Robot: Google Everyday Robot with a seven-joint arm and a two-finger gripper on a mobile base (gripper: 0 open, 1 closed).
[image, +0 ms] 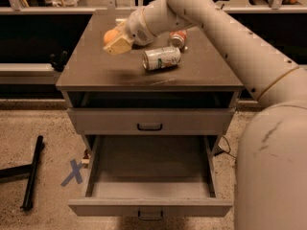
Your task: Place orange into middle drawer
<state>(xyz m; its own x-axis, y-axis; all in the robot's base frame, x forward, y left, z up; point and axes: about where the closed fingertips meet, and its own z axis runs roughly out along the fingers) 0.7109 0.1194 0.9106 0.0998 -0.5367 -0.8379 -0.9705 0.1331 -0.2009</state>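
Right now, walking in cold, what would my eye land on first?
A big white arm reaches in from the right, its gripper holding a small orange above the back left of the cabinet top. Below, the middle drawer stands pulled wide open. A silver can lies on its side mid-top, a red can behind it.

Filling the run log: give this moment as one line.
gripper: at orange, back left of cabinet top | middle drawer: open, no orange inside
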